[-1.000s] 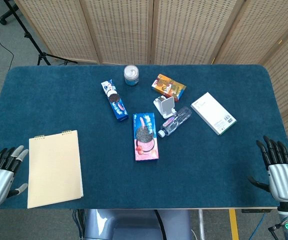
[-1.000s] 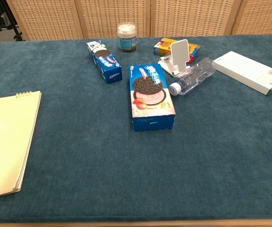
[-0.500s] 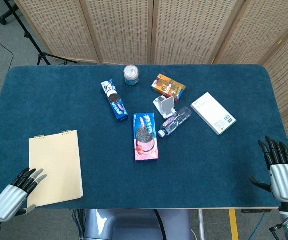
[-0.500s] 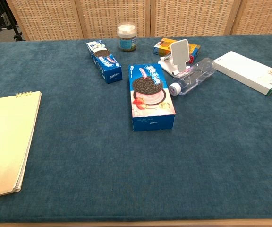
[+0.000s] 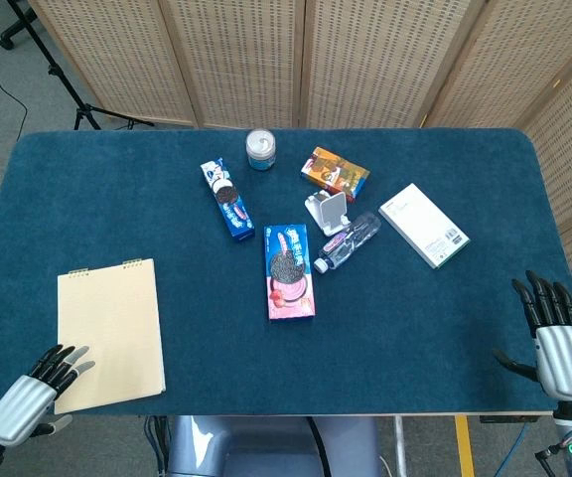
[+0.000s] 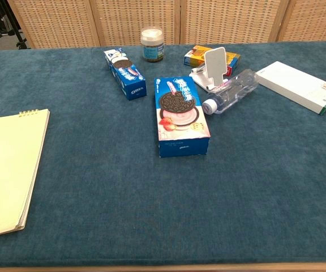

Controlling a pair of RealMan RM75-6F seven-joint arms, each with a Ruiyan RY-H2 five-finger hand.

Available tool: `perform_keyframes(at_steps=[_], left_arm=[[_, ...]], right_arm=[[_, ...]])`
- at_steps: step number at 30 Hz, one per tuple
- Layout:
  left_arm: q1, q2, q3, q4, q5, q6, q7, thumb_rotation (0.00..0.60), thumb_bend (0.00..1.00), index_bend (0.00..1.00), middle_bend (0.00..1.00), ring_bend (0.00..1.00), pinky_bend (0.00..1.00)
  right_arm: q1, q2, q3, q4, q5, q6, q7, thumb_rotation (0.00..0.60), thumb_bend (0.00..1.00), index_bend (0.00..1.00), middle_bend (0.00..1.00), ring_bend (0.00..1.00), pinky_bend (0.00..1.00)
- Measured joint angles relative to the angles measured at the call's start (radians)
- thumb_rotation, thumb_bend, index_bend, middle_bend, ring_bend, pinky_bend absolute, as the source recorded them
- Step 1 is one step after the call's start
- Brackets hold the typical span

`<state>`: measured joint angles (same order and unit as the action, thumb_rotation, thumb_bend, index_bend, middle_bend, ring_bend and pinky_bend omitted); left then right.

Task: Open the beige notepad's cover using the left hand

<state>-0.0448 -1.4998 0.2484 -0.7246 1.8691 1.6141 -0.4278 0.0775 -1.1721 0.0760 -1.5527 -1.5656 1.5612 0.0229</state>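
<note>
The beige notepad [image 5: 109, 333] lies flat and closed on the blue table at the front left, its spiral binding at the far edge; the chest view shows it at the left edge [image 6: 7, 170]. My left hand [image 5: 30, 396] hovers off the notepad's near left corner, fingers apart and pointing toward the pad, their tips just over its bottom edge, holding nothing. At the front right corner of the table my right hand [image 5: 556, 340] stays open with fingers spread. Neither hand shows in the chest view.
Mid-table lie a pink Oreo box [image 5: 289, 270], a blue Oreo box [image 5: 227, 200], a water bottle [image 5: 349, 240], a white phone stand [image 5: 327, 213], an orange snack box [image 5: 335, 173], a small jar [image 5: 261, 149] and a white flat box [image 5: 423, 225].
My left hand has moved from beside the notepad's left edge down to its near left corner, then shifted slightly lower. The notepad and right hand have not moved.
</note>
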Motion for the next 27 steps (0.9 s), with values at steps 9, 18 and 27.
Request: perform_keyframes(at_steps=[9,18,27], left_arm=[[-0.004,-0.019,0.013,0.044,-0.011,-0.022,-0.036,0.6,0.2,0.2,0.0,0.0,0.0],[-0.001,-0.025,0.018,0.065,-0.025,-0.029,-0.052,0.6,0.23,0.22,0.0,0.0,0.0],[-0.003,-0.036,0.017,0.083,-0.034,-0.034,-0.06,0.6,0.3,0.28,0.0,0.0,0.0]], right_arm=[[0.0,0.001,0.003,0.001,0.004,0.0,0.004,0.6,0.0,0.0,0.0,0.0,0.0],[0.001,0.001,0.003,0.002,0.007,-0.004,0.006,0.6,0.0,0.0,0.0,0.0,0.0],[0.001,0.001,0.003,0.001,0.009,-0.007,0.008,0.6,0.0,0.0,0.0,0.0,0.0]])
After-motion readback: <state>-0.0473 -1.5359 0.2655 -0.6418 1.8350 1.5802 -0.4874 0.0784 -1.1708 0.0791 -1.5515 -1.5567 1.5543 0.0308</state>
